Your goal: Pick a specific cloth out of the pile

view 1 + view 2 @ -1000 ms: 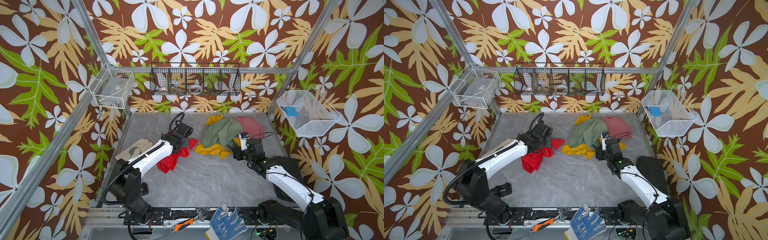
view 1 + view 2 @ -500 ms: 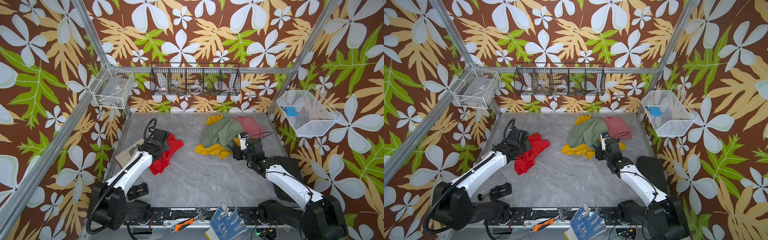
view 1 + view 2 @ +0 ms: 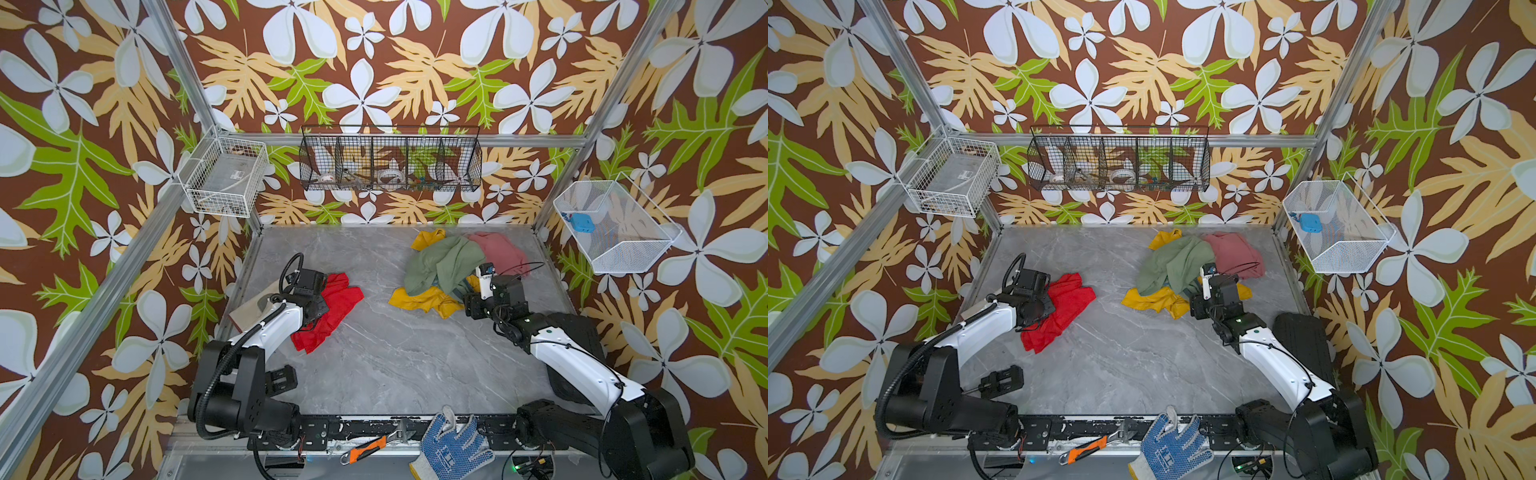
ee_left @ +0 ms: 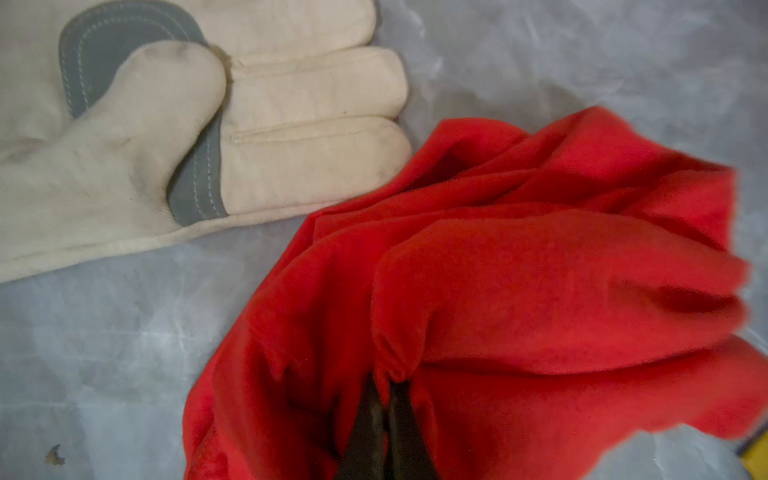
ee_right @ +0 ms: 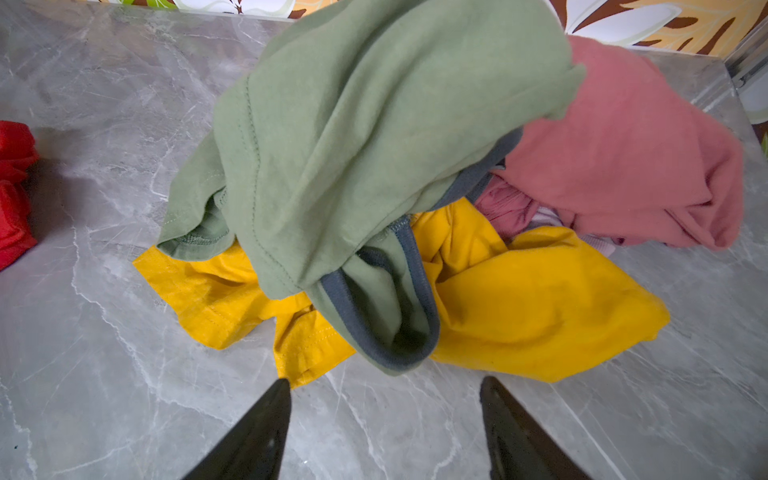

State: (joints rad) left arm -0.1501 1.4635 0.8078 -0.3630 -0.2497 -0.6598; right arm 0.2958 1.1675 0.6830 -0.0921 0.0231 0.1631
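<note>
Pinching red cloth (image 3: 336,305) at left of table (image 3: 395,353), left gripper (image 4: 384,388) clamped on fold (glove (image 4: 166,124) beside). Cloth well apart from pile (image 3: 451,266) at far right; extraction looks done, only release remaining. Right gripper (image 5: 382,380) jaws apart, empty, near pile.

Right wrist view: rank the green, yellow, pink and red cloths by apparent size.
Largest: green cloth.
Next: yellow cloth, then pink cloth.
Smallest: red cloth, just a sliver at the edge.
</note>
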